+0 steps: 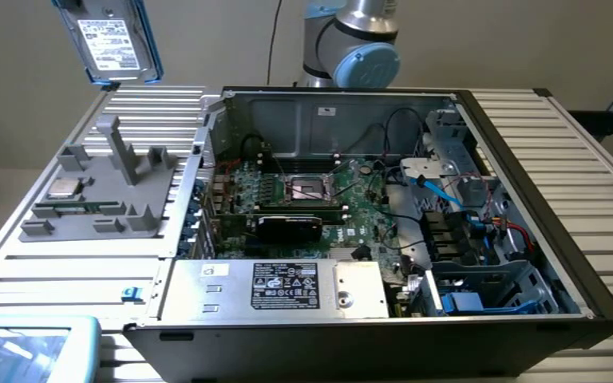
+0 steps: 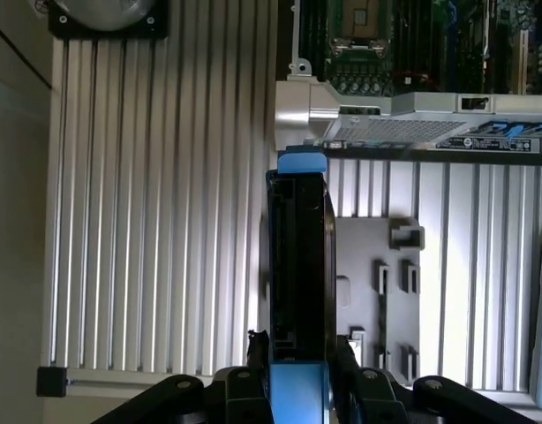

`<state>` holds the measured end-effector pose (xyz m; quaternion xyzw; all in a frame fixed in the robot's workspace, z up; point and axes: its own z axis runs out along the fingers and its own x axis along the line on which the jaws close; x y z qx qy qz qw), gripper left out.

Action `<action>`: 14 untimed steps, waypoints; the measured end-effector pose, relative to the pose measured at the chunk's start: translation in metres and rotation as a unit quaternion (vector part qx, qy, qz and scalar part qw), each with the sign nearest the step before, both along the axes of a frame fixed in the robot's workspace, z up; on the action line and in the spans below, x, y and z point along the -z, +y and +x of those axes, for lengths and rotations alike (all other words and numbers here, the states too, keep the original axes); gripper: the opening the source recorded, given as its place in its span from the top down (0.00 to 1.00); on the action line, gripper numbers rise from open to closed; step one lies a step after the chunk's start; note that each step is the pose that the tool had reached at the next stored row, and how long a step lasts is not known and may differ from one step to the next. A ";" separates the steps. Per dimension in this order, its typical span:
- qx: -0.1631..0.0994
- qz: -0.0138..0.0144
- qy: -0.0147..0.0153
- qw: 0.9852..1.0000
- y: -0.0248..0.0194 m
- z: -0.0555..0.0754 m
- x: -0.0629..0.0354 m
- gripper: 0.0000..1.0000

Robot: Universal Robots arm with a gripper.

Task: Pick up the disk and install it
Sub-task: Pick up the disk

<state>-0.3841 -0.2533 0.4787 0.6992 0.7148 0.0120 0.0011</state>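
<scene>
In the exterior view, the flat rectangular grey-metal hard drive (image 1: 112, 36), white-labelled and framed in a bright blue plastic carrier, hangs in the air, well apart from the open black computer case (image 1: 392, 199) on the ribbed aluminium worktop (image 1: 562, 159). In the wrist view, the black fingers (image 2: 349, 349) clamp the hard drive edge-on between them. A grey plastic fixture tray (image 2: 377, 283) lies beyond their tips.

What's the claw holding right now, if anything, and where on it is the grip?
The disk, in its blue carrier. The claw clamps its two broad faces at the end nearest the wrist.
</scene>
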 end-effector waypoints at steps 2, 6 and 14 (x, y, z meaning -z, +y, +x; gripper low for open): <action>0.000 0.001 0.000 1.000 -0.0005 0.004 -0.0022 0.63; 0.000 0.005 0.002 1.000 -0.0022 0.009 -0.0045 0.63; 0.000 0.025 0.003 1.000 -0.0044 0.010 -0.0047 0.63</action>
